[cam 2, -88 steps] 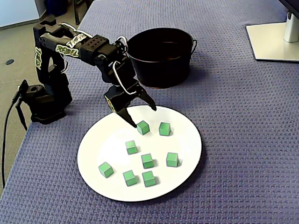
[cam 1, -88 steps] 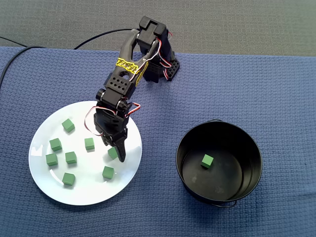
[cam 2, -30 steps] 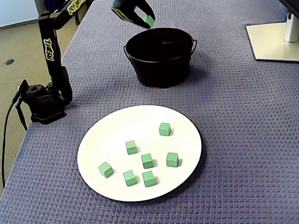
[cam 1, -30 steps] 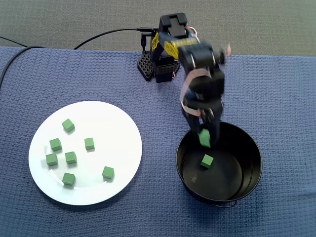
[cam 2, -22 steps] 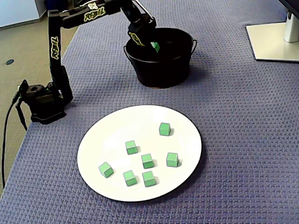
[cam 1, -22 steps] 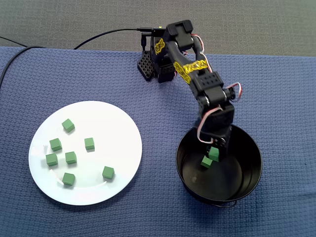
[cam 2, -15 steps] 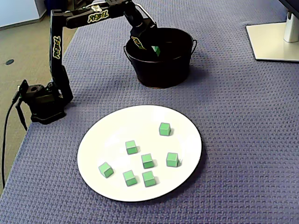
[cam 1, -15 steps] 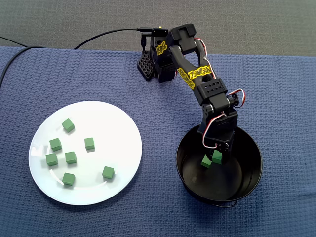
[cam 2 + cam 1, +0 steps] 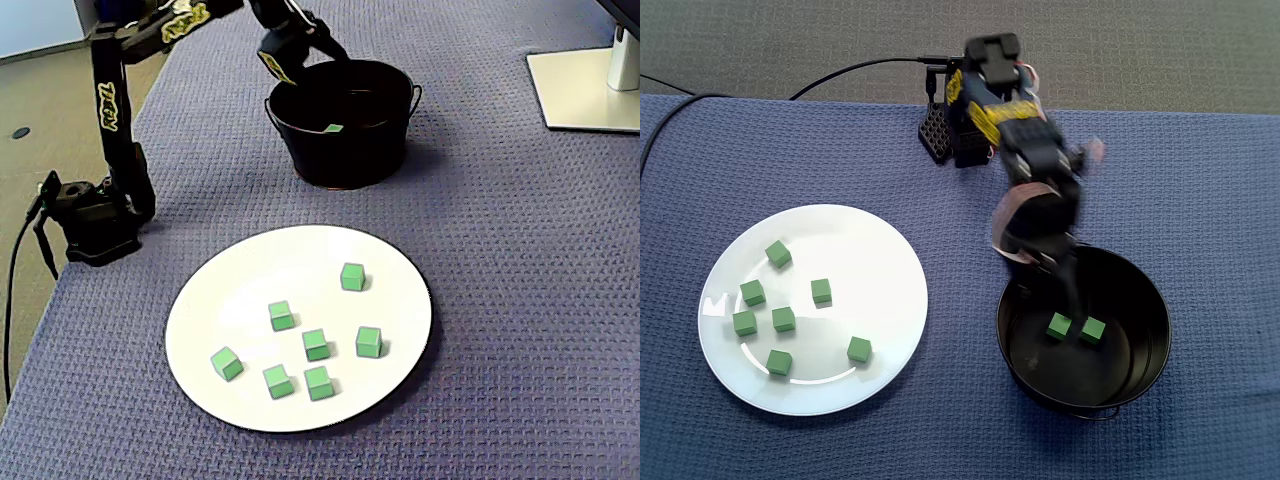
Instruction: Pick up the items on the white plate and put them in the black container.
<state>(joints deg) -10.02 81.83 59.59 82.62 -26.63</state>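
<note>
The black pot [image 9: 1132,300] stands at the right of a fixed view, with two green cubes in it, one [image 9: 1059,325] beside the other [image 9: 1093,330]. One cube [image 9: 333,128] shows inside the pot [image 9: 345,155] in a fixed view. My gripper [image 9: 1050,280], blurred, is open and empty above the pot's back-left rim. In a fixed view the gripper [image 9: 312,62] spreads its fingers over the pot's left rim. The white plate [image 9: 865,260] carries several green cubes, such as one [image 9: 859,349]; the plate [image 9: 250,280] lies near the front with the cubes [image 9: 351,276].
The arm's base [image 9: 960,140] sits at the back edge of the blue woven cloth, a black cable [image 9: 840,75] leading left. In a fixed view the base [image 9: 95,220] is at the table's left edge. A white stand foot [image 9: 590,85] lies at the far right.
The gripper let go of the green cube, which now lies in the pot beside the first. The arm has risen and pulled back toward the pot's rim.
</note>
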